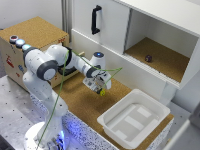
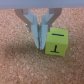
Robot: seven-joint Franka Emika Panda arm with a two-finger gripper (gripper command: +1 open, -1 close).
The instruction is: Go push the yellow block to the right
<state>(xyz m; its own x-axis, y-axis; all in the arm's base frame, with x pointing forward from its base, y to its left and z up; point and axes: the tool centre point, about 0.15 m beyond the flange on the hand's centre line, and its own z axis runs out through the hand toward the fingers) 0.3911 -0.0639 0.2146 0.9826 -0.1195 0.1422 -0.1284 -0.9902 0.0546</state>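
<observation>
While jaws sit closed, yellow block (image 2: 55, 41) touching gripper (image 2: 40, 46) side (on cork)

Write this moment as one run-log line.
tool: shut | small bright yellow cube: on cork, touching tool's side | push: under way

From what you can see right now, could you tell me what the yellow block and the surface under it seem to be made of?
The yellow block looks like painted wood or hard plastic: flat matte faces, crisp edges, dark printed marks. I cannot tell which. The surface looks like cork: speckled brown, grainy, no shine. The hand beside the block appears to be grey metal or plastic.
</observation>
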